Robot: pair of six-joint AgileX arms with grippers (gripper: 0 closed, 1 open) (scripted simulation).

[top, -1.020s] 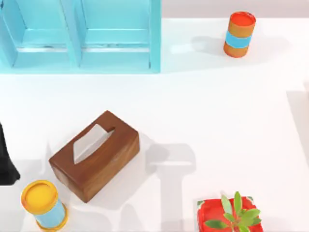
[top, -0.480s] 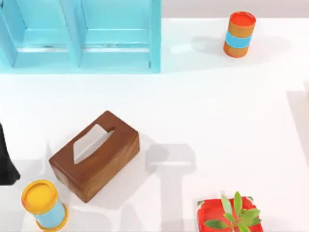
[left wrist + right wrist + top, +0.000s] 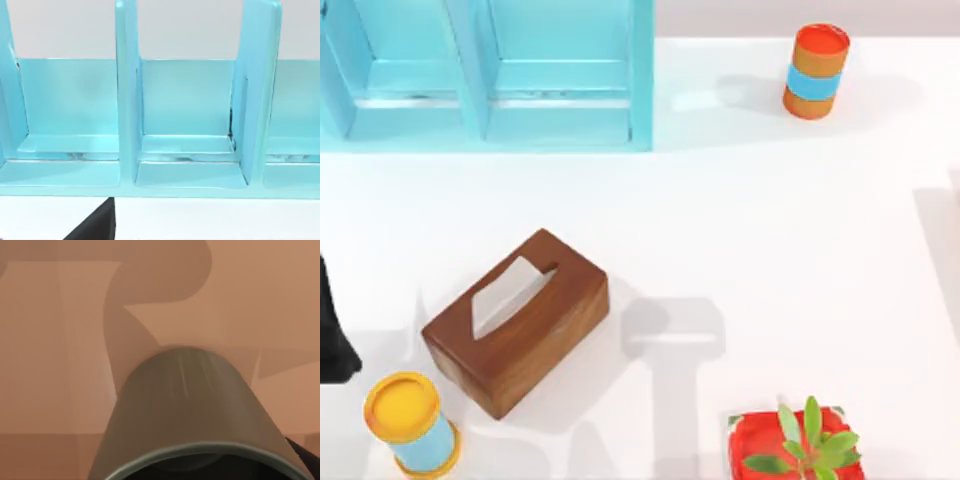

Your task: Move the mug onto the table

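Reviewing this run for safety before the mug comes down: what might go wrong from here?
The mug sits close under the right wrist camera with its landing spot hidden, so it may land tilted and tip. On the table, the tissue box, potted plant and orange can could be knocked if the descent drifts.

- A light-blue shelf stood at the top view's far left, its open compartments split by upright dividers.
- An orange can with a blue band stood upright far right of the shelf, well apart from it.
- A brown wooden tissue box lay at an angle left of centre, a white tissue showing in its slot.
- A yellow-topped can with a blue band stood just beside the box, at the near-left corner.
- A red pot, apparently square, held a green plant at the near edge, right of centre.
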